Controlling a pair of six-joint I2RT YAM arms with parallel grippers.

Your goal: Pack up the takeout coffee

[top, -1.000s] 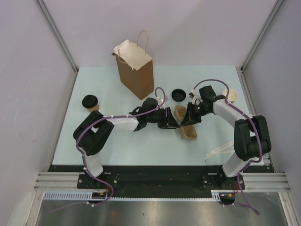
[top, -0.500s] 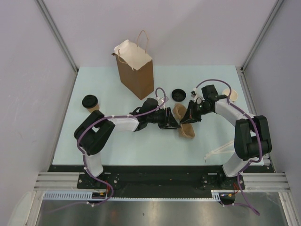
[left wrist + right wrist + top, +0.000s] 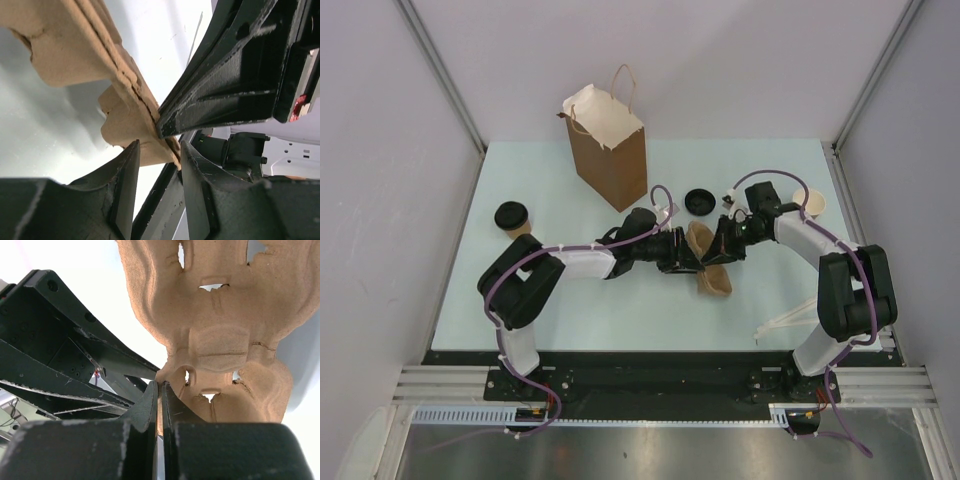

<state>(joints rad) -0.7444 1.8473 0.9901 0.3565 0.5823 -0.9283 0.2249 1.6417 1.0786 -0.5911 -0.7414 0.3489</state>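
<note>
Worktop [image 3: 770, 290] from above: your two arms meet at its middle, either side of the pulp carrier [image 3: 716, 282].
Left side: the lidded coffee cup [image 3: 512, 217] stands upright, well apart from both claws.
Right side: the open coffee cup [image 3: 810, 203] stands upright just beyond your right arm.
Middle: the loose black lid [image 3: 699, 201] lies flat just beyond the carrier.
Back: the paper bag [image 3: 608, 145] stands with its mouth open.
Claws from above: the left claw [image 3: 690, 258] and the right claw are close together at the carrier's rim.
Left wrist view: your left claw [image 3: 159, 165] has its fingers apart astride the rim of the pulp carrier [image 3: 65, 55]. You cannot tell from here whether they press on it.
Same view, upper right: the right claw's fingers [image 3: 225, 95] nip that rim.
Right wrist view: your right claw [image 3: 160, 395] is clenched on a thin flange of the pulp carrier [image 3: 225, 315], with the left claw's dark body close on the left.
</note>
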